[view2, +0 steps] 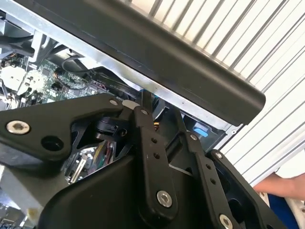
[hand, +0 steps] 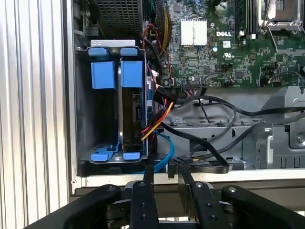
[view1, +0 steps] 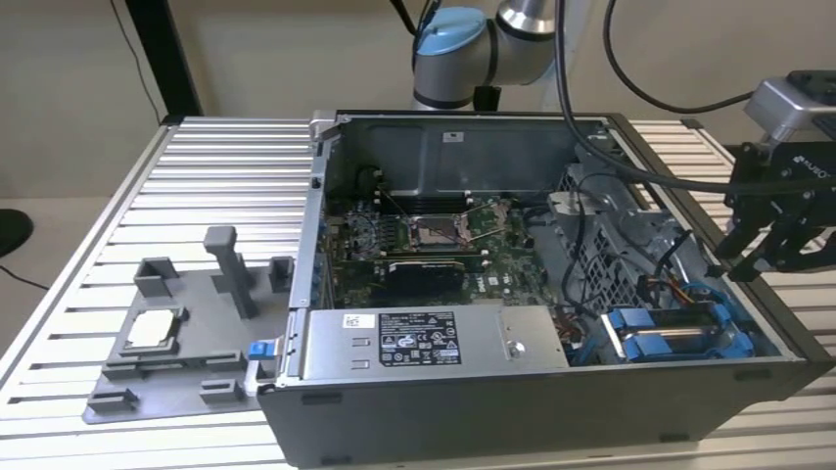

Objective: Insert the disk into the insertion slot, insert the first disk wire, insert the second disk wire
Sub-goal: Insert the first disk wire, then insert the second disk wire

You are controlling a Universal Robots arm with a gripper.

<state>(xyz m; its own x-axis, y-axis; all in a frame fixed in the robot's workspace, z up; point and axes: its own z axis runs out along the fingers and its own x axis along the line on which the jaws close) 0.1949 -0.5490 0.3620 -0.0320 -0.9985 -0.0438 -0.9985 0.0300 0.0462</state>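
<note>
The disk (view1: 673,333) is sitting in the insertion slot (hand: 102,124), at the near corner of the computer case (view1: 523,411) on the exterior view's right. Its bright blue carrier tabs are showing at both ends, with silver metal between them; its label side is hidden. A black plug with red, yellow and orange wires (hand: 162,102) is lying against its edge, though I cannot tell if it is seated. A blue cable (hand: 167,150) is curving just beside it. The gripper (hand: 165,174) is hovering over the case rim, fingers slightly apart, gripping nothing
</note>
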